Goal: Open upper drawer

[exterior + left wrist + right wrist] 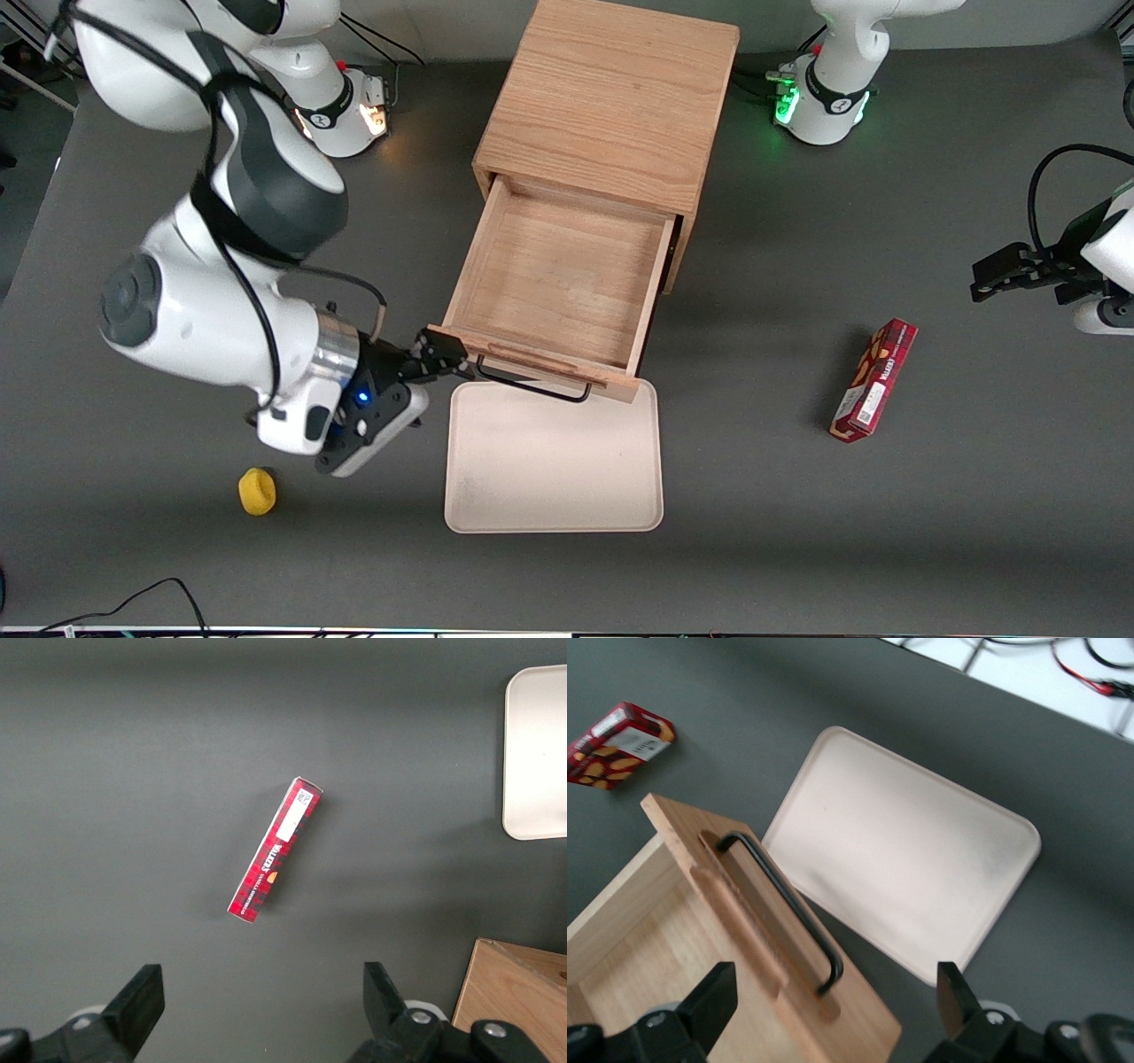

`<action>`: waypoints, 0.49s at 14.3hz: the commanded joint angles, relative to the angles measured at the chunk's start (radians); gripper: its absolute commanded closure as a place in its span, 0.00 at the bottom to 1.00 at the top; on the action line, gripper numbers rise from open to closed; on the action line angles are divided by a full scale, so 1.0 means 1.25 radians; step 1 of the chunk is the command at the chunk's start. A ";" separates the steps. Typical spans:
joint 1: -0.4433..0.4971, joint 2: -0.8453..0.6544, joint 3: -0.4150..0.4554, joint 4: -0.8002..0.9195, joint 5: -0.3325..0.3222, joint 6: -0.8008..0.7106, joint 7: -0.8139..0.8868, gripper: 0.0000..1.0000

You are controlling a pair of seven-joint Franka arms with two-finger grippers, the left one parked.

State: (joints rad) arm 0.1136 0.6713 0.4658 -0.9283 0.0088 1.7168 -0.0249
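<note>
The upper drawer [558, 283] stands pulled well out of the wooden cabinet [611, 97], its inside bare, its front overhanging the beige tray [554, 470] on the grey counter [797, 532]. The pincer [440, 353] sits at the working-arm end of the drawer's black handle [784, 904], fingers [709, 1005] spread wide (gripping nothing), the handle's end beyond them.

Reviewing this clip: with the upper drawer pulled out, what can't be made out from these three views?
- Lower drawer: hidden beneath the open upper drawer in the front view; absent from both wrist views.
- Gripper: open at the handle's end; contact with it cannot be told.
- Yellow object: too small to identify, front view only.
- Red box's small print: unreadable.
- Tray: cut off by the left wrist view's edge.
</note>
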 commanded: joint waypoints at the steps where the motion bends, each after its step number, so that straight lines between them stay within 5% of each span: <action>1: -0.018 -0.161 -0.036 -0.105 -0.035 -0.109 0.116 0.00; 7: -0.028 -0.441 -0.182 -0.187 0.024 -0.399 0.271 0.00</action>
State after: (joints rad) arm 0.0823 0.2652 0.2826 -1.0097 0.0146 1.2641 0.2616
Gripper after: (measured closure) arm 0.000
